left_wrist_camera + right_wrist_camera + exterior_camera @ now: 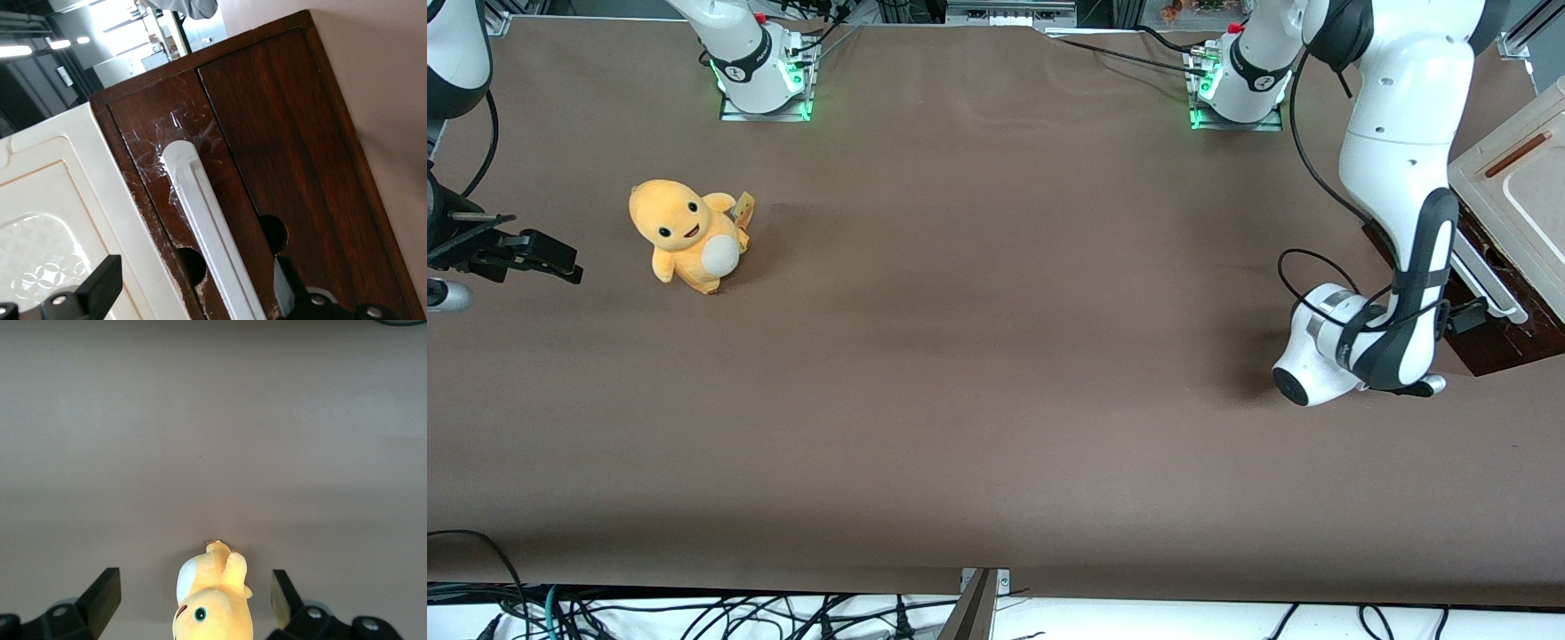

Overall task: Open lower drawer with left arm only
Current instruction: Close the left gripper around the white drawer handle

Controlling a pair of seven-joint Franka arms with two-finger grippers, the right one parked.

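Now the left arm (1396,151) bends down at the working arm's end of the counter (978,400), and its wrist sits low, just in front of the dark wood cabinet (1494,347) that stands at the counter's edge. The claw (193,293) is spread wide. In the left wrist view one black finger (100,287) is over the pale beige panel (53,220), and the second finger (283,287) is over the dark brown front of the lower drawer (293,147). The long white bar handle (203,220) runs between the two fingers, and neither finger touches it. The drawer front appears to lie flush with the cabinet frame, so the drawer looks closed. The wood near the handle's end shows pale scratches and something like clear tape. Two round holes in the wood sit close to the handle, one on each side.

In the front view the handle (1485,284) shows as a white bar just beside the arm's dark wrist band. A beige top panel (1516,178) with a thin brown bar lies above the cabinet front.

Toward the parked arm's end of the counter lies a yellow plush toy (687,236), well apart from the cabinet.
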